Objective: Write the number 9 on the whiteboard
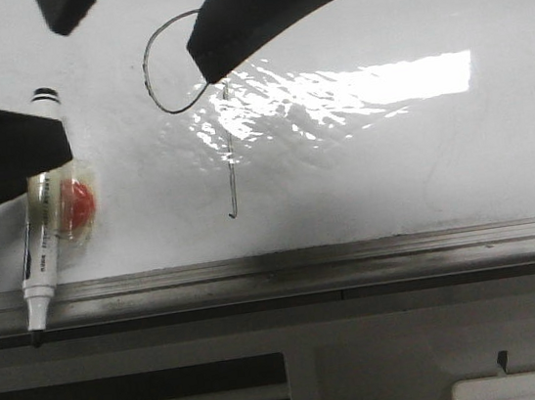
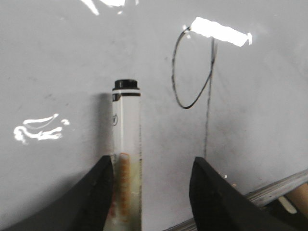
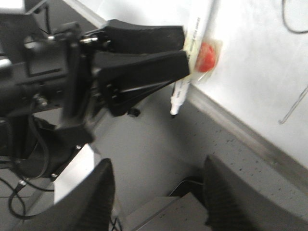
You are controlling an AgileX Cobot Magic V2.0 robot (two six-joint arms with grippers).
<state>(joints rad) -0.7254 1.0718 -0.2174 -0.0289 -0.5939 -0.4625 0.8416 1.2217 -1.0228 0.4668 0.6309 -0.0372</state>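
The number 9 point(image 1: 233, 180) is drawn in thin black line on the whiteboard point(image 1: 392, 174), an oval loop with a long tail; it also shows in the left wrist view point(image 2: 173, 72). A white marker point(image 1: 41, 240) with a red piece point(image 1: 78, 203) taped to it lies against the board, tip down over the rail. My left gripper point(image 2: 151, 161) is open. The marker point(image 2: 127, 125) rests beside one of its fingers point(image 2: 96, 192), and the other stands well clear. My right gripper point(image 3: 158, 163) is open and empty, off the board's edge. One of its fingers point(image 1: 272, 7) hides part of the loop.
A grey metal rail point(image 1: 306, 264) runs along the board's lower edge, with a dark shelf and a white box corner point(image 1: 529, 387) below it. Bright glare point(image 1: 371, 83) lies right of the 9. The right wrist view shows my left arm point(image 3: 57, 72) and grey floor.
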